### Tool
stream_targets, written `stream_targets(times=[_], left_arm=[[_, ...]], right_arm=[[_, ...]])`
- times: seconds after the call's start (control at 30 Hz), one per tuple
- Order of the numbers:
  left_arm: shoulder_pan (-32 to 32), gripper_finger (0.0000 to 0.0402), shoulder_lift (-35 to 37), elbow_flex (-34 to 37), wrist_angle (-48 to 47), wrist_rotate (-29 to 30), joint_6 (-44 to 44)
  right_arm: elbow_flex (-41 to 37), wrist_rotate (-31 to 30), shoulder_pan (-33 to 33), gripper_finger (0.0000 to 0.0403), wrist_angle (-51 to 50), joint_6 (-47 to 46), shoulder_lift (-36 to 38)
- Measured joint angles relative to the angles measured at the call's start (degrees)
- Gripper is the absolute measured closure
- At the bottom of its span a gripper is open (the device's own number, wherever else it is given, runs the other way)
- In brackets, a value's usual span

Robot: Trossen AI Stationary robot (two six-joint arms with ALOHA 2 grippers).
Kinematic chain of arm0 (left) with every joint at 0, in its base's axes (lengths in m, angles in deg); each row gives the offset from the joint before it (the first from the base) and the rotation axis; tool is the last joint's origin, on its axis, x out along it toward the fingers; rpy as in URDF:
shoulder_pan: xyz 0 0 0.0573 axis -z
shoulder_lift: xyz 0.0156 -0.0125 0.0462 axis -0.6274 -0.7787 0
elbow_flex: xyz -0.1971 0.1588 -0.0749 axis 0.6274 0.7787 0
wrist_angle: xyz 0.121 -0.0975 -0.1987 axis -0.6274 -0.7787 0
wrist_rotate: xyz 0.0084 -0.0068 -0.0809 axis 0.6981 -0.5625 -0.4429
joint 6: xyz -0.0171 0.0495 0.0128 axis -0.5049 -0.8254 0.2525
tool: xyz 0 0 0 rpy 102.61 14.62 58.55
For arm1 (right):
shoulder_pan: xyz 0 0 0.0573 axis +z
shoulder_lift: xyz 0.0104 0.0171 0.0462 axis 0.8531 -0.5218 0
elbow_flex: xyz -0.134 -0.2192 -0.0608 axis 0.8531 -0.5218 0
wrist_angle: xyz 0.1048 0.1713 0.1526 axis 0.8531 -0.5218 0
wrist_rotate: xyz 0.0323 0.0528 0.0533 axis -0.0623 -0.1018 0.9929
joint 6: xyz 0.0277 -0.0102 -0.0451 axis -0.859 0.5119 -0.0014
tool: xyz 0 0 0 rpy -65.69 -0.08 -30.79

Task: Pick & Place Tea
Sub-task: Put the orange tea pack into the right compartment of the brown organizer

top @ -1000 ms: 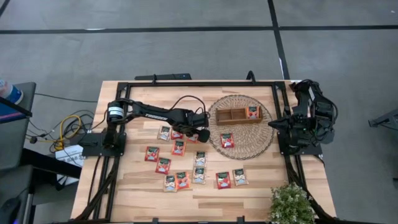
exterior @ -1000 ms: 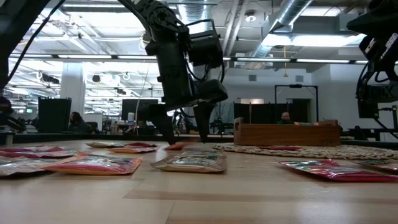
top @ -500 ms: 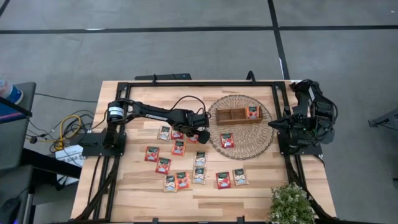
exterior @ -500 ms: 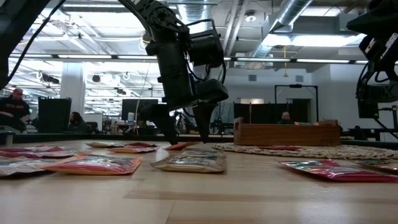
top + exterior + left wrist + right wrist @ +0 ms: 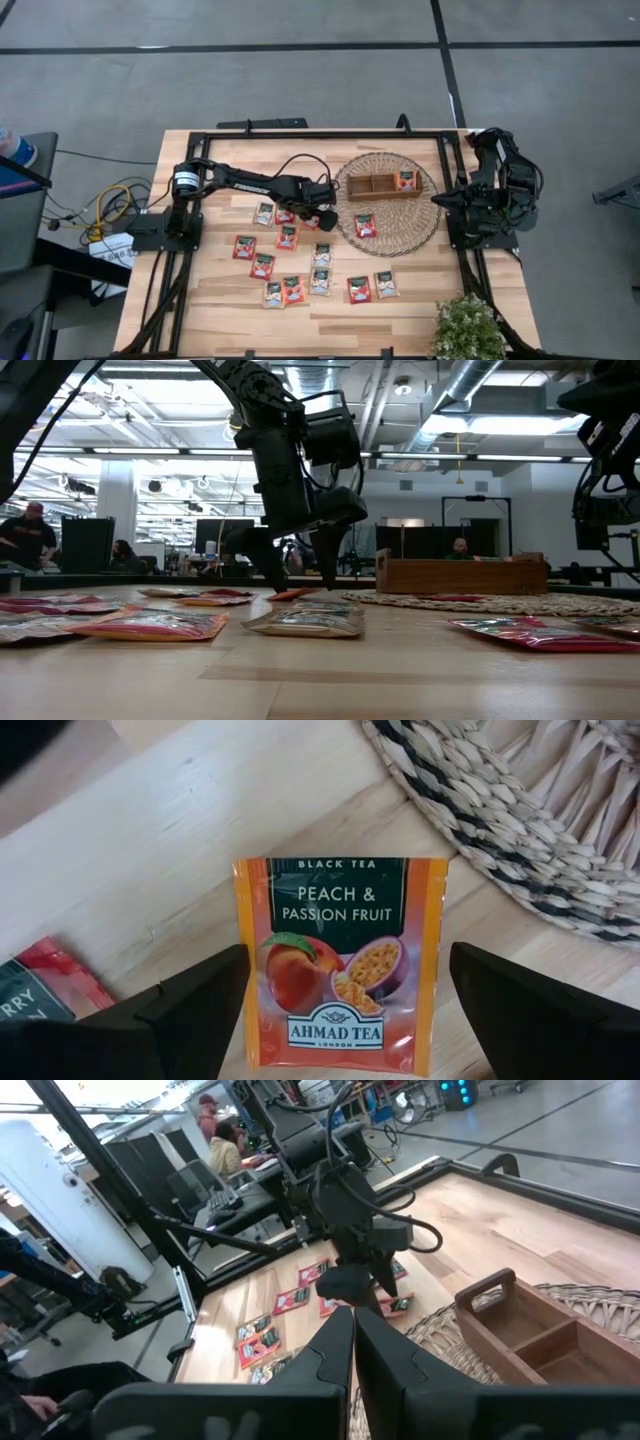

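Beside the wicker mat (image 5: 387, 203) your left gripper (image 5: 340, 985) stands with fingers spread around an ungripped peach sachet (image 5: 338, 963) on the tabletop (image 5: 420, 290), one sachet (image 5: 405, 180) sits in the tray (image 5: 383, 186), about a dozen wait, and your right gripper (image 5: 352, 1342) rests closed.

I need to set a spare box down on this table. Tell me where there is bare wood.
Free: the far strip of table behind the left arm, and the near left corner beside the sachets. The wooden tray has two bare compartments. Crowded: the middle, where tea sachets lie scattered and the open left gripper straddles one beside the wicker mat.
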Motion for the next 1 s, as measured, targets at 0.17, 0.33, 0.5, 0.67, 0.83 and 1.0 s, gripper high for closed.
stream_targets(times=[0.17, 0.33, 0.5, 0.67, 0.83, 1.0], left_arm=[[0.03, 0.0061, -0.06, 0.0, -0.34, 2.29, -0.03], [0.03, 0.008, -0.09, 0.0, -1.94, 4.1, -0.08], [0.03, 0.0116, -0.09, 0.02, -3.38, 5.4, -0.08], [0.03, 0.015, -0.11, 0.04, -3.53, 6.12, -0.23], [0.03, 0.0171, -0.11, 0.07, -3.51, 6.28, -0.23], [0.03, 0.0186, -0.11, 0.06, -3.42, 6.65, -0.21]], right_arm=[[0.0, 0.02, 0.0, 0.0397, 0.0, -0.01, 0.0], [0.0, 0.02, 0.0, 0.0397, 0.0, -0.02, 0.0], [0.0, 0.0, 0.0, 0.0397, 0.0, -0.01, 0.0], [0.0, -0.02, 0.0, 0.0397, 0.0, 0.0, 0.0], [0.0, -0.02, 0.0, 0.0397, 0.0, 0.0, 0.0], [0.0, -0.04, 0.0, 0.0397, 0.0, 0.0, 0.0]])
